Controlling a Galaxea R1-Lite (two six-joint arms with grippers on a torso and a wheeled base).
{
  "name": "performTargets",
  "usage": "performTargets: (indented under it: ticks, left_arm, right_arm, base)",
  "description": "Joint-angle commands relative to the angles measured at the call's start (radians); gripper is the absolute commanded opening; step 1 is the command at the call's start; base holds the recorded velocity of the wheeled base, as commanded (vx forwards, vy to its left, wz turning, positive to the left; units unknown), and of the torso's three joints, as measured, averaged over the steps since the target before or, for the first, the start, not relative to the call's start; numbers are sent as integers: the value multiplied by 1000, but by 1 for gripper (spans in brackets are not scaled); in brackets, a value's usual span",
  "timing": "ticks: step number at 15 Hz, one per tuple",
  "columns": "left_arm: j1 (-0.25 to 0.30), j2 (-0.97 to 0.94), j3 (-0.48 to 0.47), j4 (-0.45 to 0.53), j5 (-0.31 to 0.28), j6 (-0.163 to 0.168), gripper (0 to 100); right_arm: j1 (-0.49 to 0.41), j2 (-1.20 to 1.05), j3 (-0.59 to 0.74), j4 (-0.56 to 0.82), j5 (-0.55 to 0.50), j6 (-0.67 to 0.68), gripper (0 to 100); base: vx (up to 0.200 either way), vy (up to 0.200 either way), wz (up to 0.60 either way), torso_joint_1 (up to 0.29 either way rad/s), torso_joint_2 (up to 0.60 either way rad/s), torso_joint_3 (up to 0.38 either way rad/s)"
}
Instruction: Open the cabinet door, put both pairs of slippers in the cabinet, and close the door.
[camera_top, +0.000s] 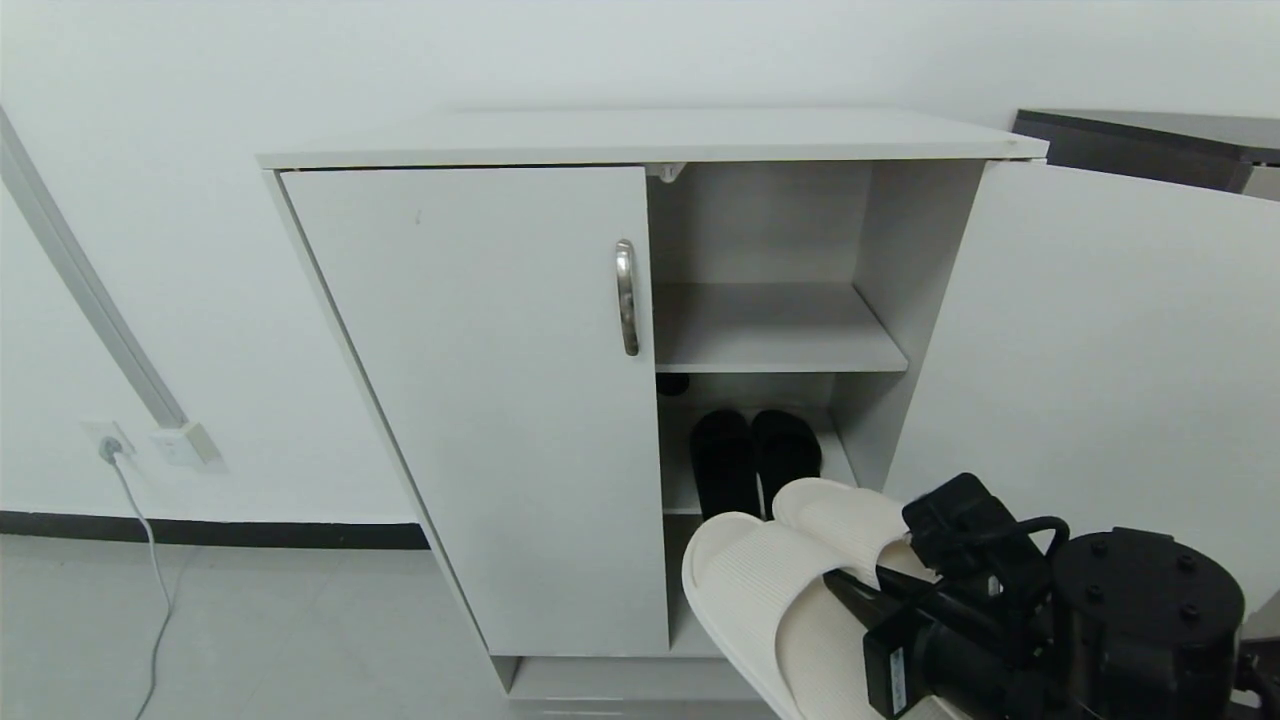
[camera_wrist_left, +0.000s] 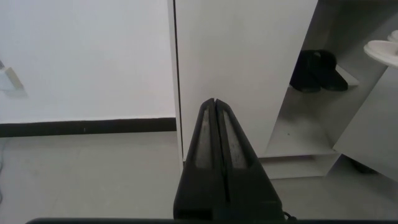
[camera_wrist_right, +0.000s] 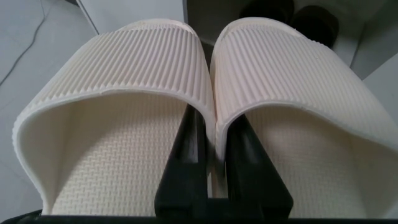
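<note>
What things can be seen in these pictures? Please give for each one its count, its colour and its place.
cabinet: one, white, against the wall.
left door: one, white, shut.
right door: one, white, swung open.
handle: one, silver, on the left door's edge.
black slippers: one pair, black, on the lower shelf inside the cabinet.
cream slippers: one pair, cream, held before the open side.
socket: one, white, low on the wall at the left.
cable: one, grey, hanging from the socket to the floor.
dark furniture: one, dark grey, behind the right door.
left gripper: one, black, jaws shut, holding nothing, facing the cabinet.
right gripper: one, black, jaws shut on the cream slippers' inner edges.
</note>
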Motion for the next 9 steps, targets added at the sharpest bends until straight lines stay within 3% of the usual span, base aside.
performTargets:
  ticks: [1,3,5,7,9]
  left_arm:
    - [0,1,0,0,0,0,0]
    - [0,1,0,0,-1,0,0]
    - [0,1,0,0,-1,0,0]
    - [0,1,0,0,-1,0,0]
    - [0,0,0,0,-1,0,0]
  right_arm:
    - [0,43,-4,-24,-4,-1,0]
    - [1,122,-5,-156,-49,-7,0]
    - [4,234,-30,-249,-159,-12,0]
    - [17,338,-94,-286,-325,-7,0]
    - [17,396,-159,-277,-363,-4,0]
  base:
    - [0,0,0,0,0,0]
    - [0,0,0,0,0,0]
    - [0,0,0,0,0,0]
    - [0,0,0,0,0,0]
    - [0,0,0,0,0,0]
